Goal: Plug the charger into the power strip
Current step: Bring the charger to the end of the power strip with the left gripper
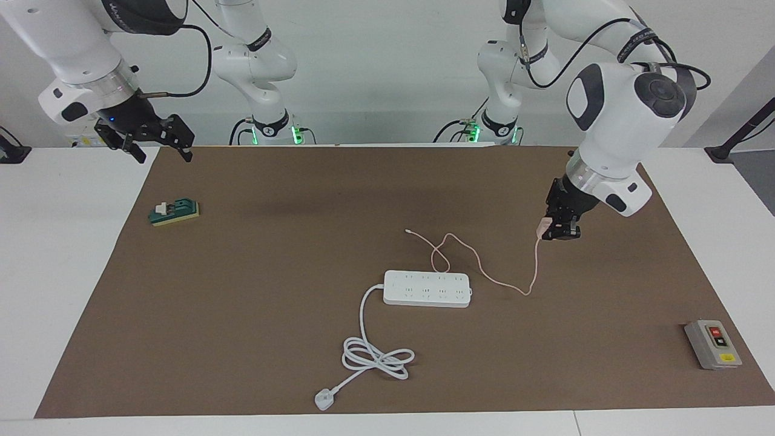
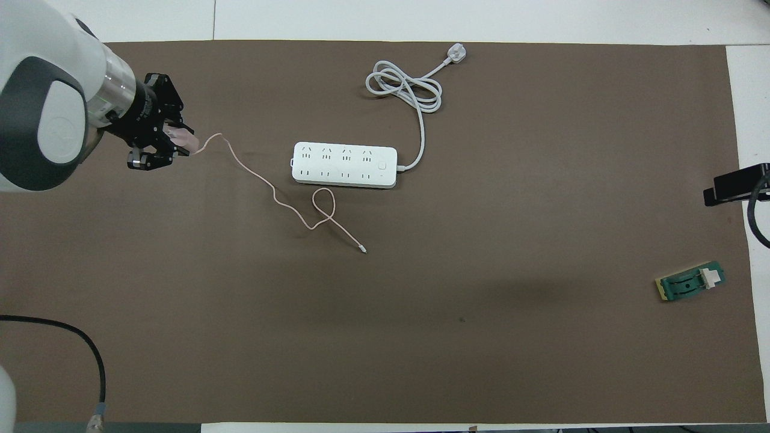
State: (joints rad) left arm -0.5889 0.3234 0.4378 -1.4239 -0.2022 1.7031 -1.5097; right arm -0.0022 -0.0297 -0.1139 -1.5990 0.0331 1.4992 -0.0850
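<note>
Two views cover the table (image 1: pixel 72 254), and each gives something the other lacks. The facing view shows the left gripper (image 1: pixel 556 230) up in the air over the brown mat (image 1: pixel 272 339), toward the left arm's end of the table, pinching the charger (image 1: pixel 543 226) with its pink cable (image 1: pixel 536 266) hanging straight down before it touches the mat. The overhead view hides that height but shows the pale-pink cube (image 2: pixel 187 142) poking out from between the fingertips of the left gripper (image 2: pixel 171 144), and the cable (image 2: pixel 264 183) running in a wavy line to a loop just beside the power strip (image 2: pixel 344 165), on the side nearer the robots, ending in a small free connector (image 2: pixel 361 250).

The power strip (image 1: pixel 427 288) lies flat mid-mat, sockets up, none occupied. Its thick white cord (image 1: pixel 375 354) leaves from the end toward the right arm's side, coils farther from the robots and ends in a three-pin plug (image 1: pixel 324 399).

The left arm bends down from its base, its wrist tilted so the gripper points down and slightly toward the strip. The right arm waits; the right gripper (image 1: pixel 158 142) hangs with fingers spread by the middle of the mat's edge at its own end of the table, and the overhead view catches only a dark tip of it (image 2: pixel 737 185).

A green block (image 1: pixel 175 212) lies near that edge, and a grey switch box (image 1: pixel 712 344) sits well apart at the left arm's end.
</note>
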